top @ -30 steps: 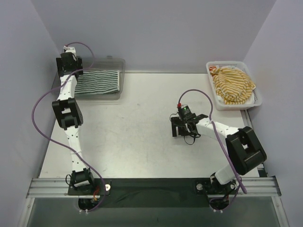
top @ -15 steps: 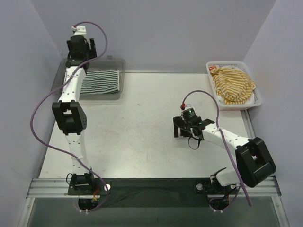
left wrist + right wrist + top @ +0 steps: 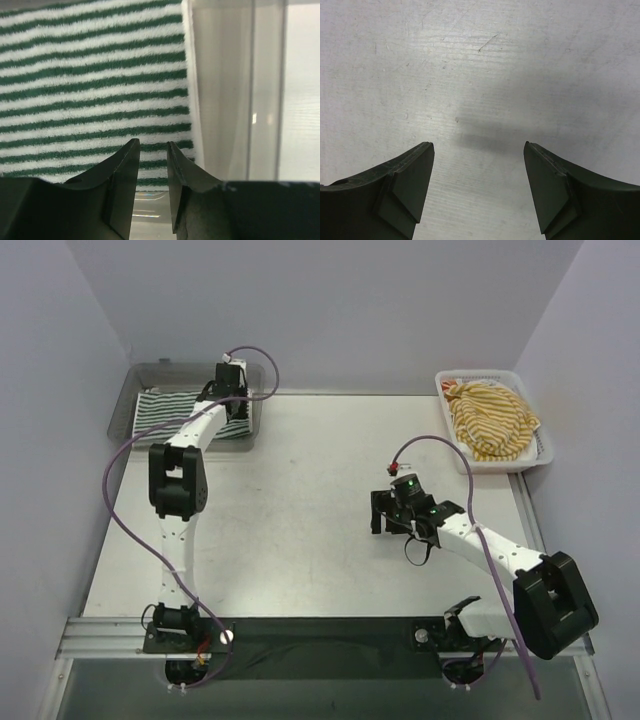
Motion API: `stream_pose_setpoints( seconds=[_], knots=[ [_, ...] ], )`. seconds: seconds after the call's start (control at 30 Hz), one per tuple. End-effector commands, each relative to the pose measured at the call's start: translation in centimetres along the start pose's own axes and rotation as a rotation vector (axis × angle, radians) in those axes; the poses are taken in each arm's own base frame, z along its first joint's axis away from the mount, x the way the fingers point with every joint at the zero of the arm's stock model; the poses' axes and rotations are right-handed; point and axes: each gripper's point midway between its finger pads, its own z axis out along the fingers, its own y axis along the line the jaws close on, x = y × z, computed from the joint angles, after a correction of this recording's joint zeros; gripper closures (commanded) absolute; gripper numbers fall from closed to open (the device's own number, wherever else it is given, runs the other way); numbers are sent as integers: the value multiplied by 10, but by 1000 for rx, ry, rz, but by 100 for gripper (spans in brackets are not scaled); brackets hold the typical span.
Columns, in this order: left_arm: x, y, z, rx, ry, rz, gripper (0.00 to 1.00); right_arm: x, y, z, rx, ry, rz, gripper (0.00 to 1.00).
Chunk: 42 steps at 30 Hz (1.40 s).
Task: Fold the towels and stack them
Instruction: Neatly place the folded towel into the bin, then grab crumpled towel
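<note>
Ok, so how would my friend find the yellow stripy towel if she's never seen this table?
Look at the far right corner of the table, where a white plastic basket sits. The yellow-and-white striped towel is heaped inside it. Unlike the green-striped towel, which lies flat in the clear tray at the far left, this one is yellow and all bunched up.

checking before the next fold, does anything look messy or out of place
The yellow towel is the odd one: it sits crumpled in a heap in the basket at the far right, not folded. The green towel lies flat in the tray. Nothing looks spilled or damaged.
</note>
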Motion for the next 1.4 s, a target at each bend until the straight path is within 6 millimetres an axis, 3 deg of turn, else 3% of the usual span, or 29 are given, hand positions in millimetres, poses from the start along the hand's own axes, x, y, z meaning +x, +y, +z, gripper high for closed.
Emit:
stream_pose_setpoints(
  seconds=[0.0, 0.27, 0.4, 0.67, 0.77, 0.87, 0.97, 1.0, 1.03, 1.07, 1.1, 1.13, 1.17, 1.23, 1.27, 1.3, 1.37],
  knots=[
    [-1, 8, 2, -16, -5, -27, 62, -2, -2, -6, 4, -19, 20, 27],
    [45, -3, 17, 22, 98, 19, 62, 0, -3, -7, 4, -16, 33, 27],
    [64, -1, 12, 17, 164, 54, 62, -1, -2, -9, 1, -22, 35, 27],
    [61, 5, -14, 29, 167, 113, 61, -13, -2, -22, -6, -73, 33, 27],
    [54, 6, -23, 25, 157, 109, 59, -23, -3, -29, 1, -102, 18, 27],
    [34, 4, -38, 29, 116, 81, 55, -45, -4, -41, 20, -160, 1, 27],
    [-1, 6, -65, 25, 37, 4, 31, -84, -13, -61, 97, -257, -7, 27],
    [-19, 9, -84, 23, -8, -15, 28, -94, -18, -66, 130, -278, -9, 26],
    [-29, 12, -94, 13, -33, -29, 23, -104, -35, -73, 229, -306, -7, 26],
    [-35, 14, -105, 8, -50, -56, 18, -130, -43, -88, 275, -363, 26, 25],
    [-54, 18, -129, 9, -105, -78, 16, -140, -55, -90, 339, -369, 48, 19],
    [-61, 20, -142, 10, -126, -105, 13, -146, -71, -98, 420, -364, 72, 17],
    [-66, 22, -154, 11, -146, -121, 10, -171, -88, -115, 473, -407, 143, 17],
    [-68, 25, -188, 23, -181, -157, 2, -181, -113, -113, 565, -363, 182, 16],
    [-62, 23, -197, 37, -180, -176, 2, -200, -124, -124, 598, -395, 205, 16],
    [-50, 22, -216, 52, -181, -180, 2, -202, -146, -116, 652, -360, 230, 16],
    [-27, 14, -232, 87, -167, -200, 2, -217, -165, -116, 682, -362, 264, 16]
  ],
)
